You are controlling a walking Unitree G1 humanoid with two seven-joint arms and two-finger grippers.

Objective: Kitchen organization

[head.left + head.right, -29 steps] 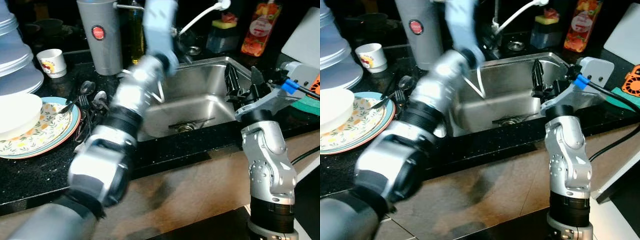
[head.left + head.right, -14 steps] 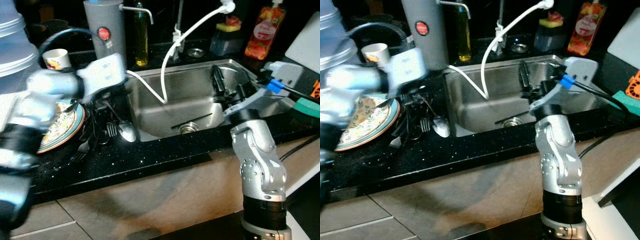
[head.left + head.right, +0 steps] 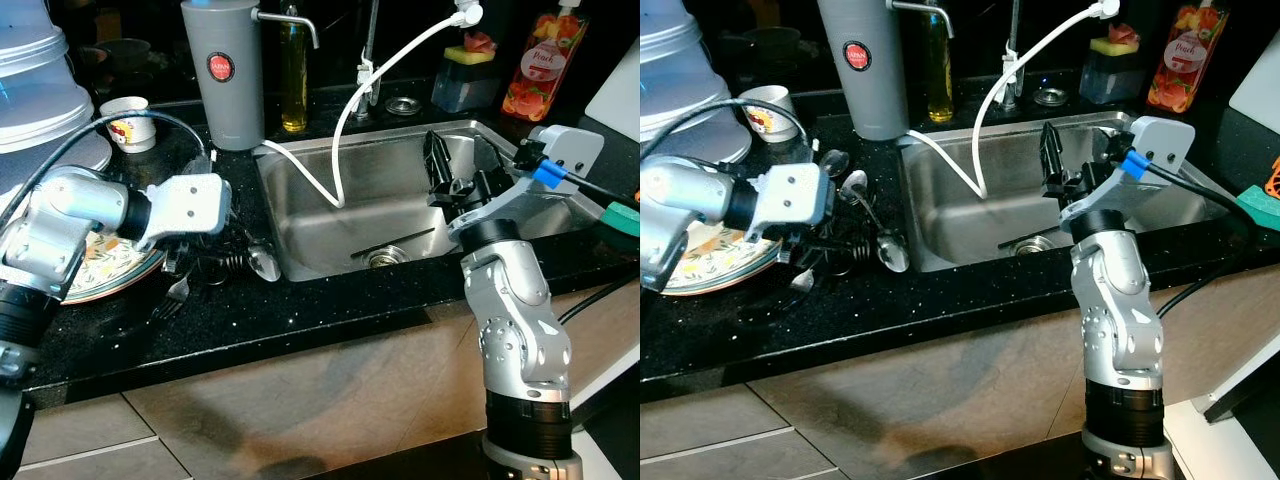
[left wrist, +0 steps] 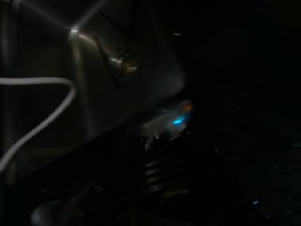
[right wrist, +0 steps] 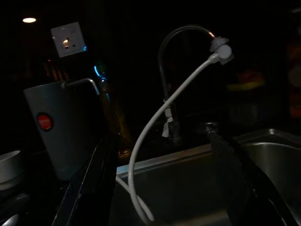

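The robot appears to be gathering the loose cutlery (image 3: 225, 265) that lies on the black worktop (image 3: 330, 310) between the patterned plate (image 3: 110, 270) and the sink (image 3: 400, 215). The left tool (image 3: 825, 250) sits low over that pile of forks, spoons and a whisk-like coil, but whether its fingers are spread or closed on anything cannot be told (the wrist view is too dark). The right tool (image 3: 452, 172) hovers over the sink's back right part, fingers parted and empty. The next move probably calls for closing on a single utensil without dragging the tangled ones. A second ago the left arm was raised, blurred, across the sink; since then it has swung down to the cutlery, while the right arm has barely moved.
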